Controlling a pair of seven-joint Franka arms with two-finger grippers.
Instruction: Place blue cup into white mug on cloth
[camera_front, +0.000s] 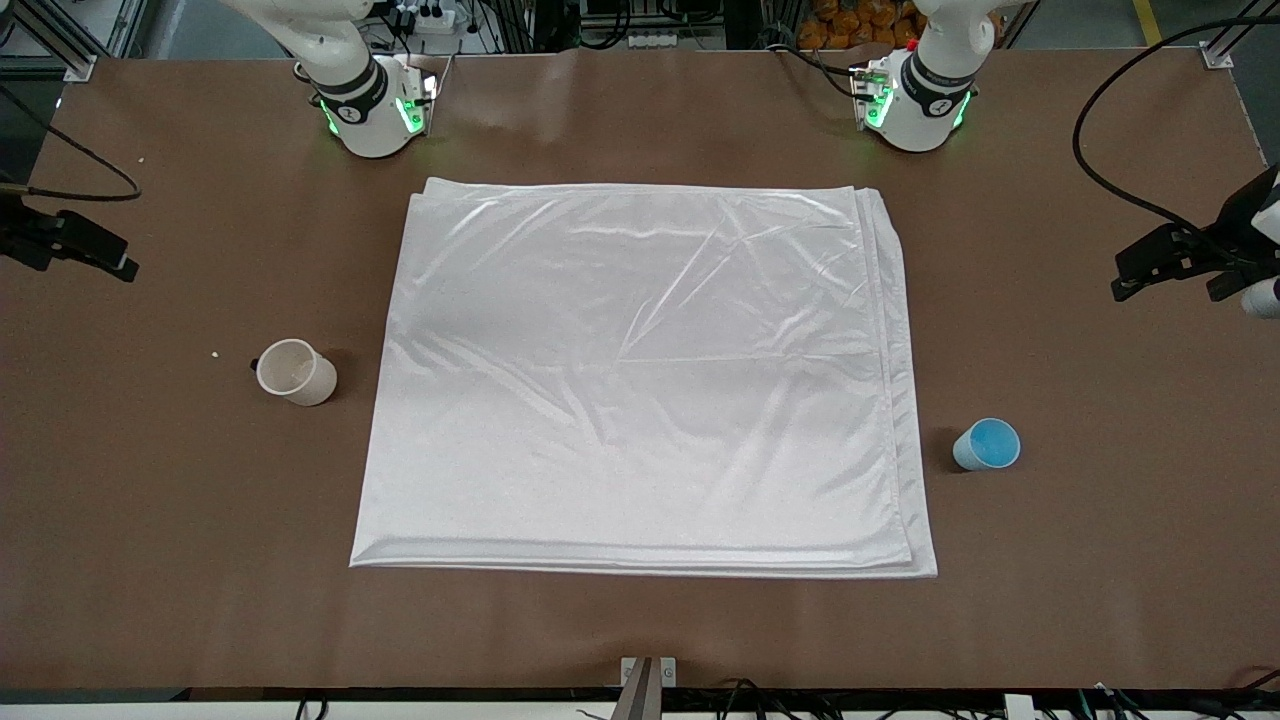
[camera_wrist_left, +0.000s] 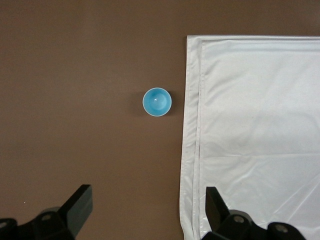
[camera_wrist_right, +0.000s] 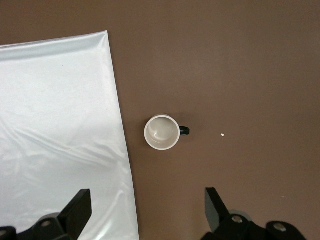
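Observation:
The white cloth (camera_front: 640, 370) lies flat in the middle of the brown table. The blue cup (camera_front: 987, 445) stands upright on bare table beside the cloth, toward the left arm's end. The white mug (camera_front: 295, 372) with its black handle stands upright on bare table beside the cloth, toward the right arm's end. My left gripper (camera_wrist_left: 147, 200) is open and empty, high over the table near the cloth's edge (camera_wrist_left: 192, 150), with the blue cup (camera_wrist_left: 157, 101) below it. My right gripper (camera_wrist_right: 146, 200) is open and empty, high over the cloth's edge (camera_wrist_right: 120, 165) near the mug (camera_wrist_right: 162, 132). Both grippers show in part in the front view.
My black grippers show at both ends of the table, one (camera_front: 70, 245) at the right arm's end and one (camera_front: 1190, 255) at the left arm's. A small white crumb (camera_front: 215, 353) lies near the mug. A metal bracket (camera_front: 648, 680) sits at the edge nearest the front camera.

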